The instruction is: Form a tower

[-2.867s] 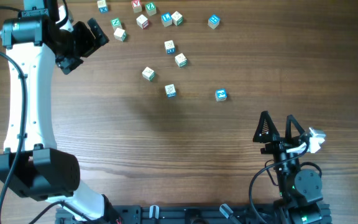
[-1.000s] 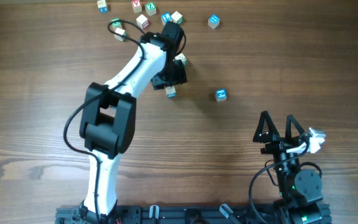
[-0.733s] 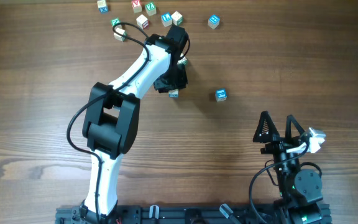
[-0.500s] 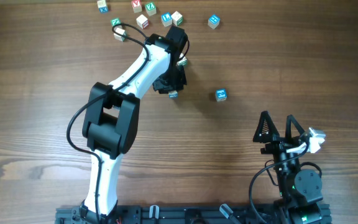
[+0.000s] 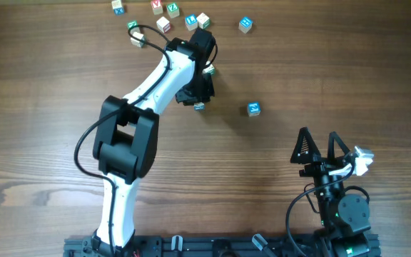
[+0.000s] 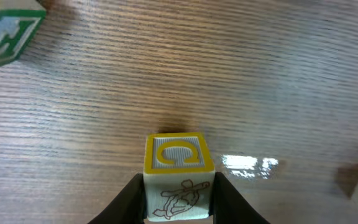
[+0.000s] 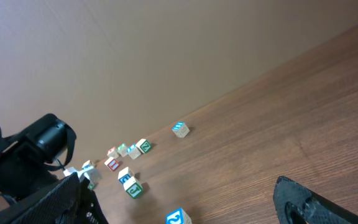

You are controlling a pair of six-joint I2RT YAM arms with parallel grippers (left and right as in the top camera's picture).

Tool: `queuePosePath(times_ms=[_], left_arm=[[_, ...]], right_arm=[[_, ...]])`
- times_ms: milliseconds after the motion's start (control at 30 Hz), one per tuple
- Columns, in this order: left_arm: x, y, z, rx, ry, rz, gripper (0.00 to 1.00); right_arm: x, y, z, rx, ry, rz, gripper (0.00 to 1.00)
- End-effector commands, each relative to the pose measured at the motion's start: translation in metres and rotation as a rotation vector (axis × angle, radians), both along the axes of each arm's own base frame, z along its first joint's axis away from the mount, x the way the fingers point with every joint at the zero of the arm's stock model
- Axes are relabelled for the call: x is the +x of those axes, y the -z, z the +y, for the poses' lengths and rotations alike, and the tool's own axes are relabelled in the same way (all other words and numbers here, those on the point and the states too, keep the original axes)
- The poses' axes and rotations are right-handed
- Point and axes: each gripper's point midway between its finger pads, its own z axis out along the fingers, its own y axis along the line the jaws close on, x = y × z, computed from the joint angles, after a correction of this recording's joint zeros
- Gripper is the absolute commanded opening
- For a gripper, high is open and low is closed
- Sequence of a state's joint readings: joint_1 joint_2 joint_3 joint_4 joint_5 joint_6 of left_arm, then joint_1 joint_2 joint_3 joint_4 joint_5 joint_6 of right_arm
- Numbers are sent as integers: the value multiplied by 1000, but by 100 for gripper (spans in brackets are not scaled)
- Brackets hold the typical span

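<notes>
A pale wooden cube (image 6: 178,180) with a yellow-framed C on one face and a line drawing on another sits between the black fingers (image 6: 129,202) of my left gripper (image 6: 179,199), and both fingers press its sides. It rests on the table. From overhead only a corner of this cube (image 5: 200,107) shows below the left gripper (image 5: 198,102). My right gripper (image 5: 323,146) stands open and holds nothing near the front right; in its own view the right gripper (image 7: 176,182) has its fingers wide apart. No tower shows in any view.
Loose letter cubes lie scattered at the back: a cluster (image 5: 164,24), one at the far right (image 5: 245,25), one by the left wrist (image 5: 208,69) and a blue one alone (image 5: 254,108). A green-lettered cube (image 6: 5,34) lies near the held one.
The left arm has swung from the back left over to the cubes. Its jaws have closed on one cube, which shifted slightly right. The right arm has not moved.
</notes>
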State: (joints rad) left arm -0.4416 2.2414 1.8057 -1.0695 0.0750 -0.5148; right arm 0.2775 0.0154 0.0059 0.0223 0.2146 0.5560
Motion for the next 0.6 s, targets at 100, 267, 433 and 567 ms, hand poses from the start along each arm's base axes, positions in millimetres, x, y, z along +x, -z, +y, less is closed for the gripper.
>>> queuePosePath(times_ms=[100,267,433,567], left_arm=[[-1,-24,6,69,81,-59,28],[-12,-25,59,254,42,8,28],[-17,-28,112,311,-24,90,29],[-13,-28,146,304,-45,119,32]], right_arm=[[0,-2,-3,0,15,-10,100],[0,-2,-3,0,15,-10,100],[0,-2,-3,0,15,-10,99],[0,-2,-3,0,15,-10,100]])
